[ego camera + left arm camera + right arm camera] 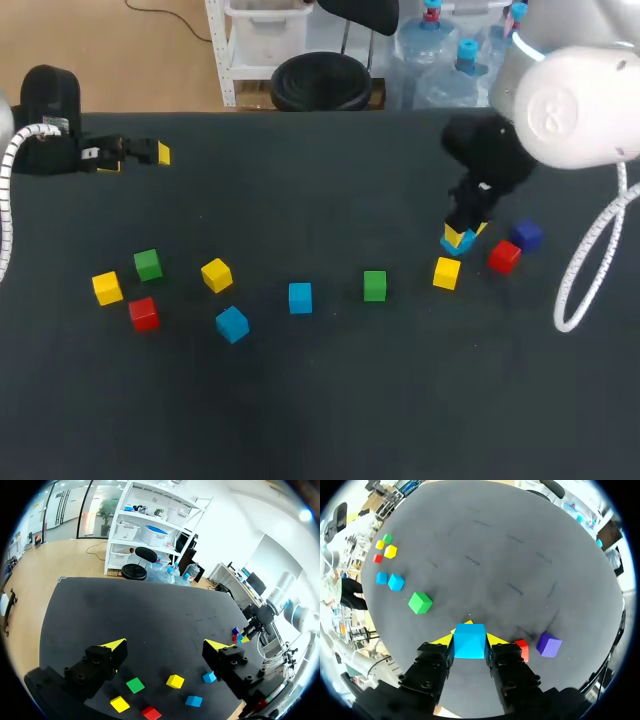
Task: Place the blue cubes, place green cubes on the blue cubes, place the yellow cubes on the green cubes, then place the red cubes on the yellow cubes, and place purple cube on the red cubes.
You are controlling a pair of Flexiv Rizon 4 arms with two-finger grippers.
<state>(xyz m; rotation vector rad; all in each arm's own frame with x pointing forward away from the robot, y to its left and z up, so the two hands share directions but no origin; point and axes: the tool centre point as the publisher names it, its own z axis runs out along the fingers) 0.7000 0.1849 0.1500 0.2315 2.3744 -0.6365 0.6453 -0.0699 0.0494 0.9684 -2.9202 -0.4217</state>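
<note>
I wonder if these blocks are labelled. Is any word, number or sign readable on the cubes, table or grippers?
No readable text. The blue cube in the right gripper shows plain faces; the white patch on the left gripper is too small to read.

The table (pixel 320 400) looks matt black, felt-like — the purple cube (pixel 549 645) on it smooth plastic — the right arm's shell (pixel 570 105) glossy white.
</note>
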